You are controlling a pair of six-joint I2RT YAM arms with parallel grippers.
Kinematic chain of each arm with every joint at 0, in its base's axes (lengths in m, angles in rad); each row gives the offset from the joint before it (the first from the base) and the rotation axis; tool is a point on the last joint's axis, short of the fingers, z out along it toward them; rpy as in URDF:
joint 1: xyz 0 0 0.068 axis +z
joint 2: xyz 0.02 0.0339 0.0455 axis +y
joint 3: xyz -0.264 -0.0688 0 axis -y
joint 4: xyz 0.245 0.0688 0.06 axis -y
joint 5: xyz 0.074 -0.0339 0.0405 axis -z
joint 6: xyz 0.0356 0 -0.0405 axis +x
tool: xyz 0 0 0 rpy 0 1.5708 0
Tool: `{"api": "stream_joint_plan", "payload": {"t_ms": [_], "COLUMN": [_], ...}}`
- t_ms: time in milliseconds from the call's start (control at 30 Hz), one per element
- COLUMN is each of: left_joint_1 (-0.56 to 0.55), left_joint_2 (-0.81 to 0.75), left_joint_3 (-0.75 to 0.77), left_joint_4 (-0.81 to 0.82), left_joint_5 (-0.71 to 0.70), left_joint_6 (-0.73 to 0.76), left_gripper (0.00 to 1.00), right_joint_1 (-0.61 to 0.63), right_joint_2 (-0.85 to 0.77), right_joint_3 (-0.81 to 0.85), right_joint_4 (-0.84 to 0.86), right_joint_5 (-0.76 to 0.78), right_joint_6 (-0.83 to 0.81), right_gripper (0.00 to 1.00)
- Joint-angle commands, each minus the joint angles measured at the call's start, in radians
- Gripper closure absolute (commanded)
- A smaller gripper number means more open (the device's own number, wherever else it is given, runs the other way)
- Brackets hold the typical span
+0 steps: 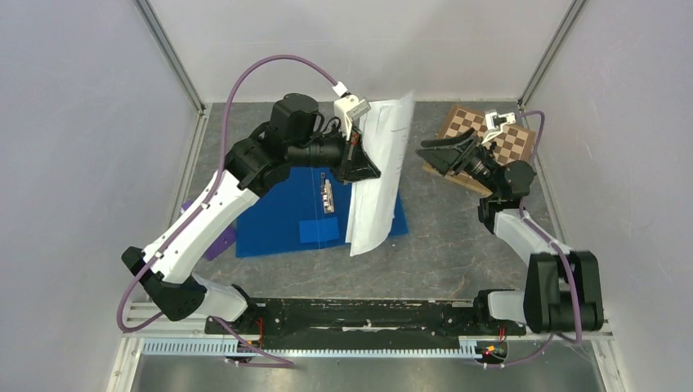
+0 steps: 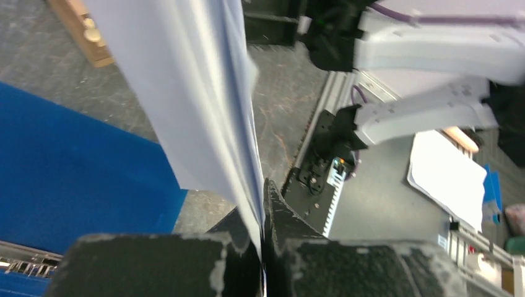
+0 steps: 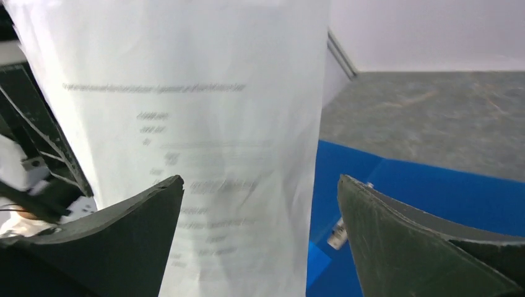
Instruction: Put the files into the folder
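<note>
The blue folder (image 1: 278, 214) lies open on the grey table, a metal clip (image 1: 328, 197) at its middle. My left gripper (image 1: 364, 160) is shut on the white paper files (image 1: 377, 175) and holds them raised, on edge, over the folder's right part. In the left wrist view the files (image 2: 198, 93) run into the shut jaws of the left gripper (image 2: 265, 204), with the folder (image 2: 68, 173) below. My right gripper (image 1: 437, 151) is open and empty, just right of the sheets. In the right wrist view, printed files (image 3: 204, 124) and the folder (image 3: 427, 192) show between its fingers (image 3: 260, 204).
A brown chessboard (image 1: 489, 145) lies at the back right, under the right arm. A purple object (image 1: 219, 238) sticks out by the folder's left edge. Metal frame rails run along the table's sides and near edge.
</note>
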Motion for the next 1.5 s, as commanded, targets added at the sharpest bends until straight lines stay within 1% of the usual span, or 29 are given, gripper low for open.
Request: {"api": "stream_joint_plan", "payload": {"t_ms": [0,33,100,233,400,433,500,633,767,933,1067,1233,1300,1367,1433,1467], "left_joint_1": [-0.034,-0.038,-0.044,-0.046,-0.045,-0.047,-0.049,-0.054,-0.055,-0.055,-0.054,-0.052,-0.051,-0.05,-0.05,-0.051], "left_joint_2": [-0.027,-0.036,-0.053,-0.065,-0.066,-0.068,-0.074,-0.101,-0.126,-0.127,-0.129,-0.144,-0.155,-0.164,-0.174,-0.181], "left_joint_3": [0.101,0.114,0.125,0.149,0.213,0.226,0.247,0.268,0.262,0.24,0.233,0.224,0.212,0.198,0.17,0.152], "left_joint_4": [-0.1,-0.109,-0.123,-0.139,-0.151,-0.151,-0.151,-0.152,-0.155,-0.159,-0.152,-0.166,-0.166,-0.163,-0.154,-0.142], "left_joint_5": [0.114,0.125,0.138,0.164,0.213,0.223,0.249,0.272,0.267,0.218,0.211,0.178,0.147,0.105,0.062,0.039], "left_joint_6": [0.103,0.108,0.112,0.115,0.118,0.115,0.112,0.107,0.11,0.132,0.152,0.189,0.2,0.207,0.213,0.212], "left_gripper": [0.98,0.98,0.98,0.98,0.98,0.98,0.98,0.98,0.98,0.98,0.98,0.98,0.98,0.98,0.98,0.98], "right_joint_1": [-0.06,-0.073,-0.073,-0.06,-0.045,-0.013,0.013,0.02,0.041,0.136,0.195,0.209,0.209,0.209,0.21,0.209], "right_joint_2": [0.147,0.195,0.221,0.174,0.11,0.091,0.066,0.048,0.036,0.016,-0.008,-0.042,-0.06,-0.073,-0.079,-0.081], "right_joint_3": [0.018,0.037,0.067,0.089,0.143,0.151,0.167,0.187,0.211,0.26,0.255,0.24,0.232,0.223,0.22,0.22], "right_joint_4": [0.886,0.966,0.968,0.968,0.968,0.968,0.968,0.966,0.969,0.966,0.968,0.968,0.968,0.966,0.966,0.965], "right_joint_5": [-0.095,-0.09,-0.1,-0.1,-0.115,-0.12,-0.127,-0.125,-0.13,-0.157,-0.195,-0.215,-0.215,-0.215,-0.22,-0.223], "right_joint_6": [0.464,0.535,0.534,0.486,0.511,0.508,0.508,0.52,0.524,0.525,0.51,0.51,0.509,0.509,0.514,0.517], "right_gripper": [0.02,0.02,0.02,0.02,0.02,0.02,0.02,0.02,0.02,0.02,0.02,0.02,0.07,0.18,0.3,0.35]}}
